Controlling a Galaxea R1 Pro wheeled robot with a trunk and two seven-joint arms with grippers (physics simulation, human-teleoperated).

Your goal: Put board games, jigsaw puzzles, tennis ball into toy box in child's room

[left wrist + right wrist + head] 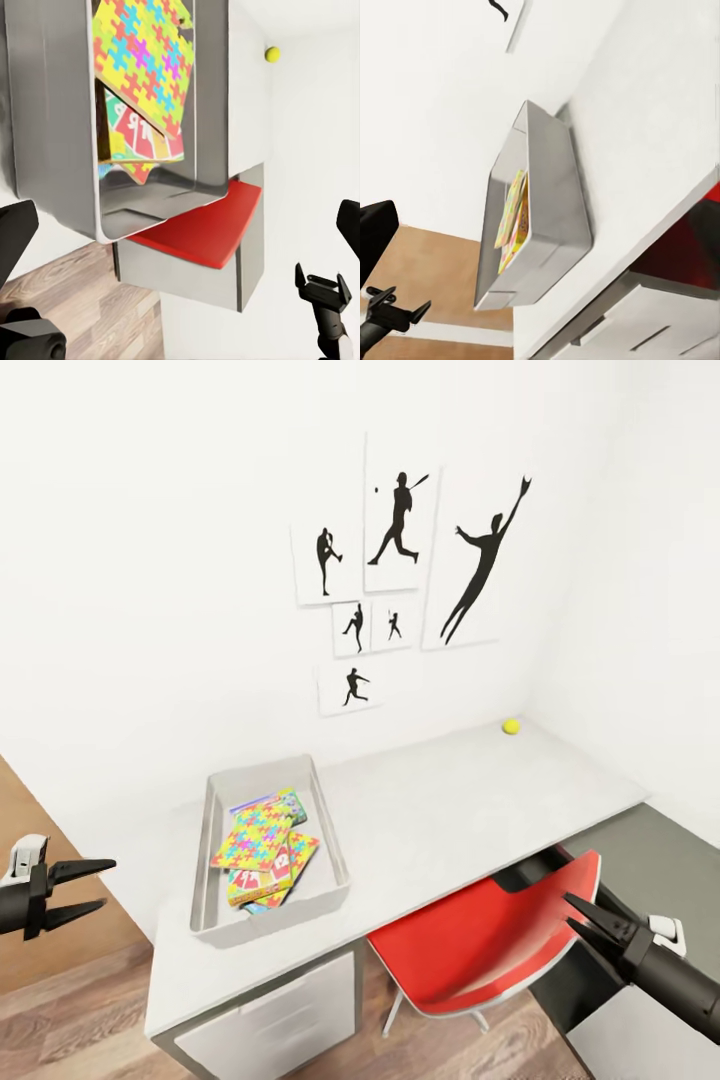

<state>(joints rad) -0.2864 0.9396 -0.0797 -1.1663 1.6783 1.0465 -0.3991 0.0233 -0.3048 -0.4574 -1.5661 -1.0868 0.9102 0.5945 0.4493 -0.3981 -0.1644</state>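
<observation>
Both claws spread wide and empty, left gripper [88, 887] at lower left, right gripper [583, 916] at lower right; tennis ball [511, 726] loose at table [450, 810] far edge, centre-right, well apart from toy box [262, 776]: liable to roll off if nudged.

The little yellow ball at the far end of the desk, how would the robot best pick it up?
Probably from straight above, fingers closing across the middle of the tennis ball. It is round and sits free on the table near the wall corner, so a sideways approach could roll it away.
</observation>
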